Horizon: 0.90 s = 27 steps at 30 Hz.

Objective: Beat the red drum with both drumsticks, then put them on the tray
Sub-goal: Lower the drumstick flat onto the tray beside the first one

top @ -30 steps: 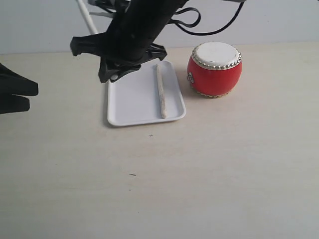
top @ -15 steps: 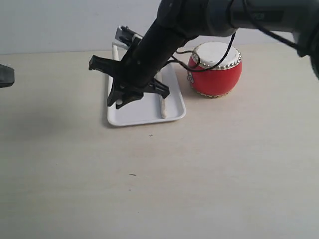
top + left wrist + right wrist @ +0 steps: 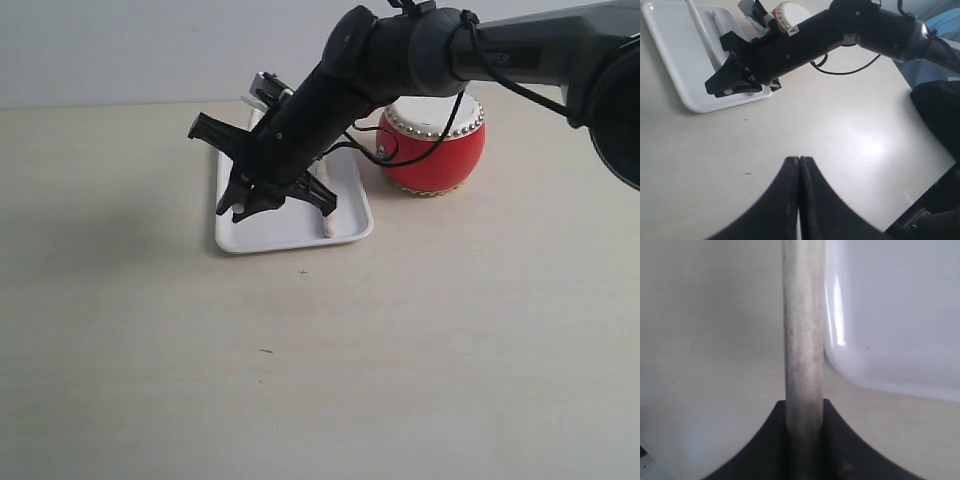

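Observation:
The red drum (image 3: 432,140) stands on the table right of the white tray (image 3: 268,228). One drumstick (image 3: 327,218) lies along the tray's right side. My right gripper (image 3: 243,205) reaches across low over the tray's left part, shut on the other drumstick (image 3: 802,330), whose pale end (image 3: 240,212) pokes out below the fingers. The left wrist view shows that stick (image 3: 700,30) slanting over the tray (image 3: 665,55). The tray's rounded corner (image 3: 850,365) lies right beside the held stick. My left gripper (image 3: 799,159) hangs shut and empty over bare table, outside the exterior view.
The right arm (image 3: 420,55) crosses in front of the drum with a black cable (image 3: 375,150) hanging near it. Small dark specks (image 3: 264,350) mark the pale tabletop.
The right arm has swung down and settled lower over the tray with its drumstick. The left gripper has withdrawn off the left edge of the exterior view.

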Motion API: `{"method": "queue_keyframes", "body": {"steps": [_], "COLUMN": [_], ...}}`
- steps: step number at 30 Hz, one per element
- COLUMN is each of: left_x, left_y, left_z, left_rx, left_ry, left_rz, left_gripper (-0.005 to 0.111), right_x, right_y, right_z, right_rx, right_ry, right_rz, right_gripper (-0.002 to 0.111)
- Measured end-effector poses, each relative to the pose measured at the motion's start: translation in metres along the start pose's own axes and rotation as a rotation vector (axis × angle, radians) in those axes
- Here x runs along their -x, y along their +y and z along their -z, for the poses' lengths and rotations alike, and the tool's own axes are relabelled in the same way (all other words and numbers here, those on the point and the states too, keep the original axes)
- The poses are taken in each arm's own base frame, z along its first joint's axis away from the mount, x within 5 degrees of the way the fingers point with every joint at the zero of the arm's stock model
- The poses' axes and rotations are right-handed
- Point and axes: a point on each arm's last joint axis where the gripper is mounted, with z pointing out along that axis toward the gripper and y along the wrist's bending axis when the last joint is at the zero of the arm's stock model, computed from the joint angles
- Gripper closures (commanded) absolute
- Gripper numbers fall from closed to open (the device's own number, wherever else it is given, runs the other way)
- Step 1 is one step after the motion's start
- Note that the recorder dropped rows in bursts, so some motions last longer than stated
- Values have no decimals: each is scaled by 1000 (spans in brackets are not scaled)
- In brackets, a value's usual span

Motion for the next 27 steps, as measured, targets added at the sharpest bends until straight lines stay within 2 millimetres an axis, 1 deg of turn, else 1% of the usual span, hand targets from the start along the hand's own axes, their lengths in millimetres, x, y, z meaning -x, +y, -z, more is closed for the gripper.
{"method": "queue_keyframes", "body": {"steps": [3, 7, 21, 23, 25, 27], "left_x": [-4, -7, -9, -10, -10, -10], "left_y": [-7, -12, -15, -16, -16, -17], "left_z": [5, 9, 10, 10, 10, 10], "left_rx": [-8, -15, -31, -35, -38, -38], "left_ry": [-5, -11, 4, 11, 12, 10], "left_rz": [-26, -46, -43, -40, -35, -36], "left_gripper": [107, 107, 107, 107, 107, 107], "right_x": [6, 9, 9, 10, 10, 10], "right_y": [-12, -26, -26, -28, -32, -35], "right_z": [-2, -8, -9, -13, -19, -23], "right_rx": [-10, -27, -15, -10, -8, -7], "right_ry": [21, 62, 67, 71, 82, 88], "right_rz": [-37, -68, -59, -74, -91, -88], "right_gripper": [108, 108, 107, 102, 93, 80]}}
